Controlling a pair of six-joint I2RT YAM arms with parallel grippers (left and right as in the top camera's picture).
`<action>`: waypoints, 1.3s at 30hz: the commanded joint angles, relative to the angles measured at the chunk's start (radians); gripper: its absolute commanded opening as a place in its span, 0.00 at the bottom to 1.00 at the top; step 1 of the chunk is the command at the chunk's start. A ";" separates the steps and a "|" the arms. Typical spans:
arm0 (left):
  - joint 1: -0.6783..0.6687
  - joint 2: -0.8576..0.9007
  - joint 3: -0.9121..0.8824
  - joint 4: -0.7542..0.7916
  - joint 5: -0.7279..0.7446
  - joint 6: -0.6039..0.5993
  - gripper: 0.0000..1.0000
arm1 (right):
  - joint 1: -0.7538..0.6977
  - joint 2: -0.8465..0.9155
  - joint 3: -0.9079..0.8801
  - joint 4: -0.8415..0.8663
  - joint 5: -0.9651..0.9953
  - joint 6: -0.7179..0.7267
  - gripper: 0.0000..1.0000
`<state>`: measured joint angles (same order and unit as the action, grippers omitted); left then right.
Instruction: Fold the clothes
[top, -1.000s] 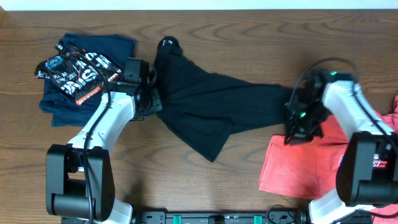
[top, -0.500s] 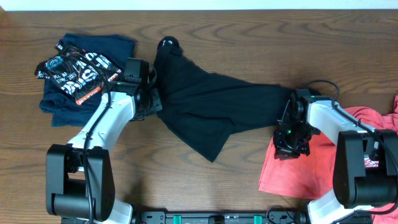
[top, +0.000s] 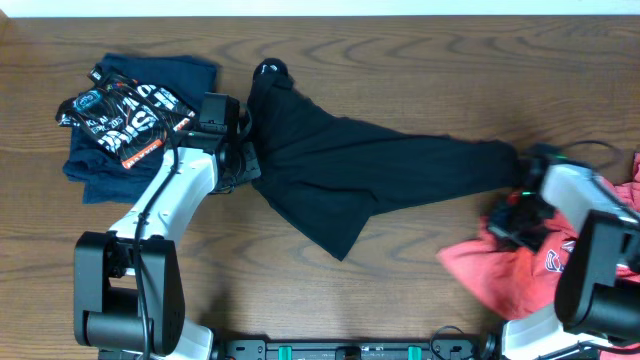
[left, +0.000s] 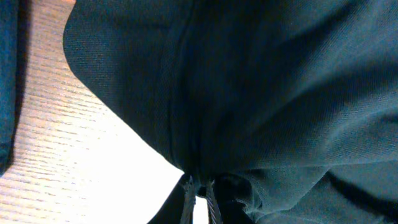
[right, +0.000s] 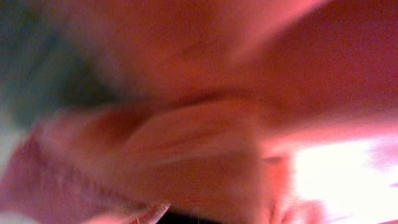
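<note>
A black garment (top: 340, 170) lies stretched across the middle of the table. It fills the left wrist view (left: 261, 81). My left gripper (top: 246, 160) is shut on its left edge, and the fabric is pinched at the fingertips (left: 199, 186). A red garment (top: 495, 275) lies bunched up at the right front. It fills the blurred right wrist view (right: 205, 149). My right gripper (top: 503, 218) sits in the red cloth and appears shut on it, with the fingers hidden by fabric. The black garment's right tip reaches up to the right arm.
A stack of folded clothes (top: 130, 120), dark blue with a black printed shirt on top, lies at the back left beside the left arm. Bare wooden table (top: 400, 60) shows behind and in front of the black garment.
My right gripper dipped onto the red garment, then swept right. The red garment went from flat to bunched, and the black garment's right end drew out to the right. The left arm held still.
</note>
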<state>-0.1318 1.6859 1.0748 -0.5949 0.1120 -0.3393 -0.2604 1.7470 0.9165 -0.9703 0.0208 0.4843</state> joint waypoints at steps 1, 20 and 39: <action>0.002 0.001 0.006 -0.003 -0.015 0.005 0.11 | -0.142 0.026 0.060 0.013 0.223 0.039 0.01; 0.002 0.001 0.006 -0.003 -0.016 0.005 0.11 | -0.584 0.026 0.346 0.037 -0.222 -0.230 0.01; 0.002 0.001 0.006 -0.003 -0.015 0.005 0.12 | -0.331 0.026 0.014 0.225 -0.089 -0.362 0.01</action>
<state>-0.1318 1.6859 1.0748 -0.5949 0.1120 -0.3393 -0.5934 1.7718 0.9825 -0.7799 -0.1638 0.1219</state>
